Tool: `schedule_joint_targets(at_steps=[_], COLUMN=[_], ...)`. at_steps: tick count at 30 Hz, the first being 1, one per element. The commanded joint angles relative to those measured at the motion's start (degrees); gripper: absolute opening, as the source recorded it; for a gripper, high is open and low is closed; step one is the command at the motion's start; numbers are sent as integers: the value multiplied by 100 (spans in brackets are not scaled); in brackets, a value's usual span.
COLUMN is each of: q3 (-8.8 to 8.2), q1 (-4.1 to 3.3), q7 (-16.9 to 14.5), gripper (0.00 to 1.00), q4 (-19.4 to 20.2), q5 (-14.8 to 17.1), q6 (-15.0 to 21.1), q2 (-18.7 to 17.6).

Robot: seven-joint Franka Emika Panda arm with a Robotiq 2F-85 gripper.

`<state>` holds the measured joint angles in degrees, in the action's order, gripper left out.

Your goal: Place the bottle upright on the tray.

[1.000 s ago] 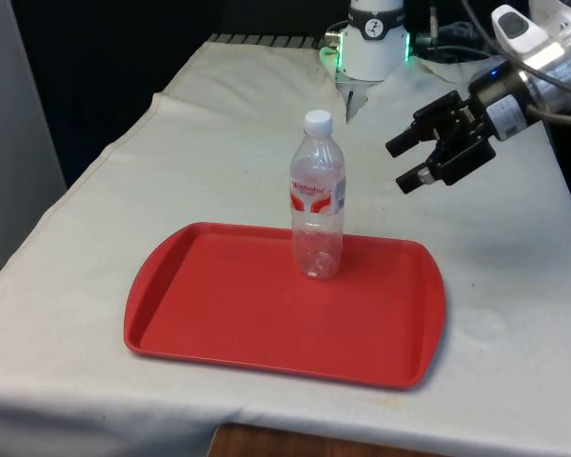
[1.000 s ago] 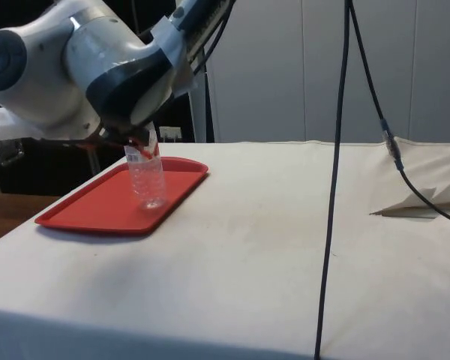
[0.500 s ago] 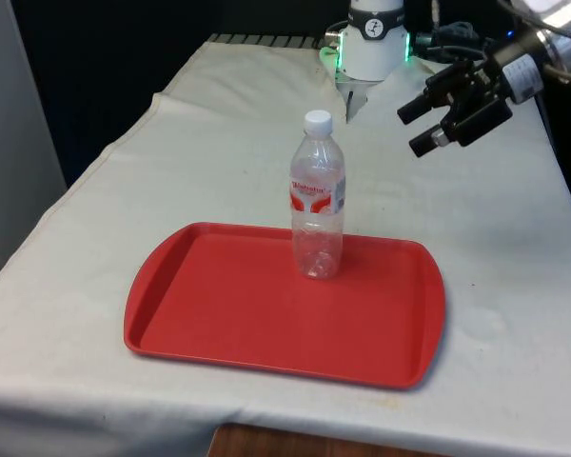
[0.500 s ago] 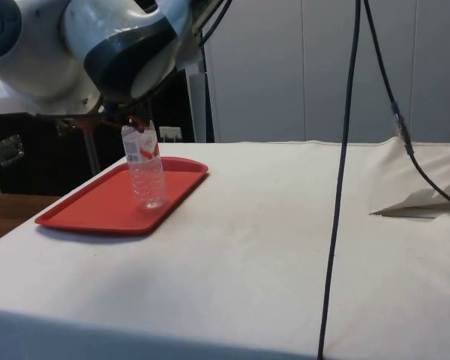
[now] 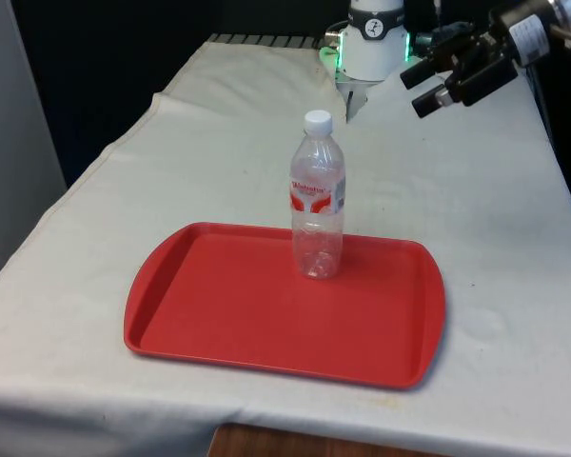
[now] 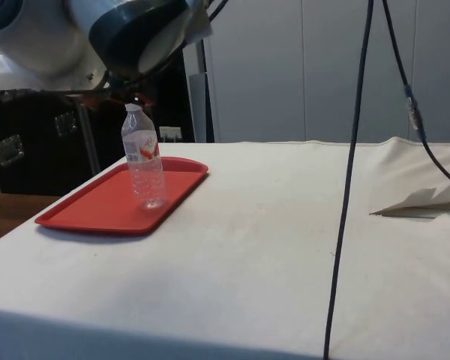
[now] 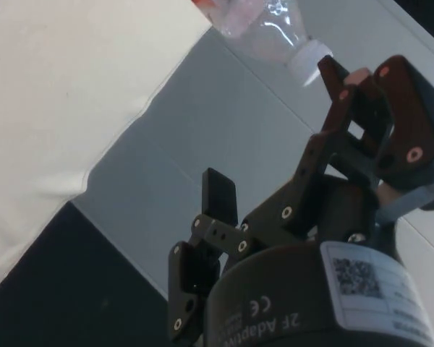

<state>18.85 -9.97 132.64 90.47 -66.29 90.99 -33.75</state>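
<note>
Already the bottle (image 5: 317,198) is standing upright on the red tray (image 5: 219,314), toward the tray's far edge and a little to the front view's right of its middle, white cap on top, nothing touching it. Its hand (image 5: 446,76) is hanging well apart from it, high over the worktop (image 5: 219,143) at the front view's upper right, with both black fingers (image 7: 218,196) spread apart and gripping nothing. Judging by this, the placing looks done and the step in hand is clearing away. Doing that well is calling for a path that is carrying the arm up and away from the bottle, never sweeping sideways across the cap, since a tall, light, nearly empty bottle is tipping easily at a nudge. Keeping the jaws spread is helping too.
</note>
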Motion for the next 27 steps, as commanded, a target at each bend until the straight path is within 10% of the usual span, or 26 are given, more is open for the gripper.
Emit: schedule_joint_targets(at_steps=[1, 27], q3=[23, 86], q1=[6, 11], q7=[23, 584], gripper=[100, 100], q4=[46, 567], q5=[34, 338], q6=[6, 23], q2=[57, 504])
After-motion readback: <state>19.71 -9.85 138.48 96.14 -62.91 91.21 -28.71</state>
